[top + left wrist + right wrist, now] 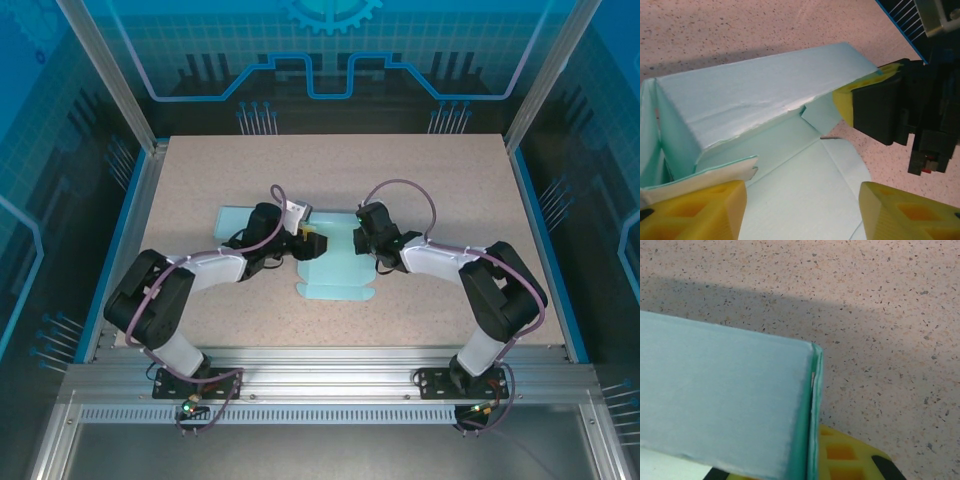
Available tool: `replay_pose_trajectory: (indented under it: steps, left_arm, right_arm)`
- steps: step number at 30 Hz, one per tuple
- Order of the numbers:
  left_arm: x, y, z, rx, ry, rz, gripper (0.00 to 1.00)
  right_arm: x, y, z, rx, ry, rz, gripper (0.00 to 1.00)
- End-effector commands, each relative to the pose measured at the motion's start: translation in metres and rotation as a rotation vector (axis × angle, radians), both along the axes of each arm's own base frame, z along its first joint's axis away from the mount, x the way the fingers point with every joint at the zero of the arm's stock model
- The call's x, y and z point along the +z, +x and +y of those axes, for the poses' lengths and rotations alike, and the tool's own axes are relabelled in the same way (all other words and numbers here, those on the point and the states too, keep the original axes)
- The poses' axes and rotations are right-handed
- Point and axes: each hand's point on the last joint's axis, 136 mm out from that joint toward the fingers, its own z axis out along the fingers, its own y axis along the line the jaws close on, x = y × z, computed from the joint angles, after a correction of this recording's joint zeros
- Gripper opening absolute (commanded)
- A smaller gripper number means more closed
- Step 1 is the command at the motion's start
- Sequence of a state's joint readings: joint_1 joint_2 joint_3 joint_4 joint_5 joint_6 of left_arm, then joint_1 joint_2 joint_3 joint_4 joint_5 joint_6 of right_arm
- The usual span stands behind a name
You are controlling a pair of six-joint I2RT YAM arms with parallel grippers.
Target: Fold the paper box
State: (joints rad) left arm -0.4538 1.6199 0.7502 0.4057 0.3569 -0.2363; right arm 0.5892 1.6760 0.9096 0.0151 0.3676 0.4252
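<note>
**Table** [420, 170]: bare speckled surface is seen all round both grippers, and its edges are kept well apart from them.

**Paper box** [335, 280]: it is laid between the two grippers, with one long panel raised and a flat flap spread toward the arm bases.

**Left gripper** [802, 202]: the fingers [705, 210] are held apart. Flat card is seen between them, and the raised panel just beyond.

**Right gripper** [360, 243]: it is clamped on that panel's end edge, facing the left gripper.
</note>
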Motion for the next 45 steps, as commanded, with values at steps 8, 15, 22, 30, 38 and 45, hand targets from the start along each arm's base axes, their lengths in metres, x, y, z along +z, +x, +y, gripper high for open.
replay_pose_trajectory:
  steps: [8, 15, 22, 30, 38, 45]
  left_arm:
    - [-0.016, 0.013, 0.012, 0.087, 0.059, -0.102, 0.37]
    - [-0.018, 0.029, 0.01, 0.189, 0.159, -0.251, 0.27]
    - [-0.009, 0.055, 0.027, 0.409, 0.238, -0.362, 0.28]
    - [-0.013, 0.067, 0.034, 0.52, 0.232, -0.285, 0.34]
    - [-0.002, 0.041, 0.008, 0.36, 0.064, -0.272, 0.41]
    - [0.0, 0.008, 0.012, 0.274, 0.037, -0.278, 0.45]
  right_arm:
    - [-0.017, -0.017, 0.008, 0.057, -0.023, 0.055, 0.0]
    - [-0.017, -0.017, 0.011, 0.059, -0.016, 0.057, 0.0]
    - [-0.018, -0.018, 0.012, 0.068, -0.018, 0.056, 0.0]
    - [-0.019, -0.018, 0.012, 0.065, -0.015, 0.053, 0.0]
    - [-0.028, -0.018, 0.01, 0.034, -0.024, 0.077, 0.0]
    - [-0.026, -0.017, 0.006, 0.018, -0.039, 0.073, 0.0]
